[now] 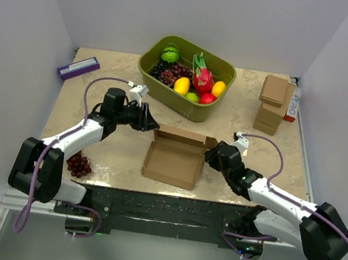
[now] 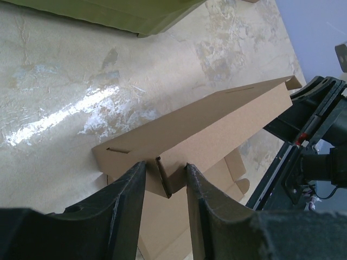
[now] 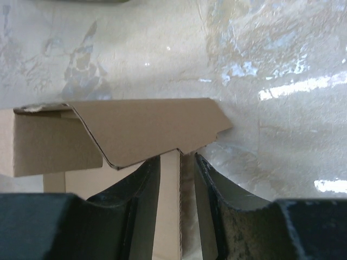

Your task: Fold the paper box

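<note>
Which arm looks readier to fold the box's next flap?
Probably left: the left gripper straddles an upright corner flap of the paper box, centred between part-shut jaws. The right gripper straddles a side wall under an overhanging flap.

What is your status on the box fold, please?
Left gripper and right gripper straddle box walls, opposite sides, grip unclear. Box open, far flap raised. Fruit bin behind, clear.
</note>
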You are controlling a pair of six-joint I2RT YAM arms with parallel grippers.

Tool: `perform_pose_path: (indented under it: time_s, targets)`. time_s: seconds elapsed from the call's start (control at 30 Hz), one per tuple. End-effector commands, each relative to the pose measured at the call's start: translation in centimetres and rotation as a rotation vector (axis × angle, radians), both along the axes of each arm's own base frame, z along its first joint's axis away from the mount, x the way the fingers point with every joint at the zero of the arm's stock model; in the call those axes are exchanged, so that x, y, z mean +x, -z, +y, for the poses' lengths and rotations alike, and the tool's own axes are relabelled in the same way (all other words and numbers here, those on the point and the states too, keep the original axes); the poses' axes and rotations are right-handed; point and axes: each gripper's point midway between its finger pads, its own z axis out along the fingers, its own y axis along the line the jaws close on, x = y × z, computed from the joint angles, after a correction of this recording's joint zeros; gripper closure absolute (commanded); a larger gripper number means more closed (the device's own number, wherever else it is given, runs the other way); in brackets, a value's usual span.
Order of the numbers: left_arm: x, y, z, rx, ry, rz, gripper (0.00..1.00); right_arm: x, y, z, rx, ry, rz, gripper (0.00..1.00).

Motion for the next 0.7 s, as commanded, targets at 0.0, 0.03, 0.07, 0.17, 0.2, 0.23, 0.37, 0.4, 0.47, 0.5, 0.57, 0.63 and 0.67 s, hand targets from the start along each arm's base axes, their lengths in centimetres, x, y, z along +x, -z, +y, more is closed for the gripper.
perform_pose_path:
  time_s: [0.0, 0.03, 0.07, 0.17, 0.2, 0.23, 0.37, 0.4, 0.47, 0.5, 0.57, 0.63, 0.67]
  targets:
    - [0.0, 0.5, -0.1, 0.008, 0.001, 0.006, 0.60, 3.0, -2.6, -0.8, -0.034, 0.099, -0.133, 0.66]
    - [0.0, 0.5, -0.1, 0.007, 0.002, 0.005, 0.60, 3.2, -2.6, -0.6, -0.032, 0.098, -0.139, 0.66]
    - [0.0, 0.5, -0.1, 0.007, 0.002, 0.005, 0.60, 3.2, -2.1, -0.6, -0.046, 0.096, -0.131, 0.68]
    - [0.0, 0.5, -0.1, 0.005, 0.003, 0.006, 0.60, 3.7, -1.5, -0.4, -0.056, 0.099, -0.132, 0.76]
    - [0.0, 0.5, -0.1, 0.006, 0.004, 0.005, 0.60, 3.8, -1.3, -0.3, -0.056, 0.104, -0.130, 0.79]
    - [0.0, 0.5, -0.1, 0.004, 0.004, 0.006, 0.60, 4.0, -1.3, -0.2, -0.053, 0.106, -0.138, 0.82]
    - [-0.1, 0.5, -0.2, 0.003, 0.007, 0.005, 0.60, 4.7, -1.1, 0.3, -0.047, 0.105, -0.154, 0.84]
    - [-0.1, 0.5, -0.2, 0.002, 0.010, 0.005, 0.60, 4.8, -0.8, 0.4, -0.054, 0.097, -0.149, 0.85]
    - [-0.1, 0.5, -0.2, 0.003, 0.010, 0.007, 0.60, 5.1, -1.1, 1.0, -0.043, 0.080, -0.164, 0.85]
    - [-0.2, 0.5, -0.3, 0.002, 0.013, 0.007, 0.60, 5.2, -1.2, 1.2, -0.045, 0.070, -0.171, 0.85]
    - [-0.2, 0.5, -0.3, 0.002, 0.013, 0.007, 0.60, 5.6, -1.4, 1.8, -0.030, 0.053, -0.188, 0.85]
    - [-0.2, 0.6, -0.4, 0.002, 0.014, 0.008, 0.61, 5.9, -1.4, 2.4, -0.025, 0.035, -0.196, 0.86]
    - [-0.2, 0.5, -0.4, 0.001, 0.014, 0.008, 0.61, 6.0, -1.4, 2.5, -0.025, 0.029, -0.198, 0.86]
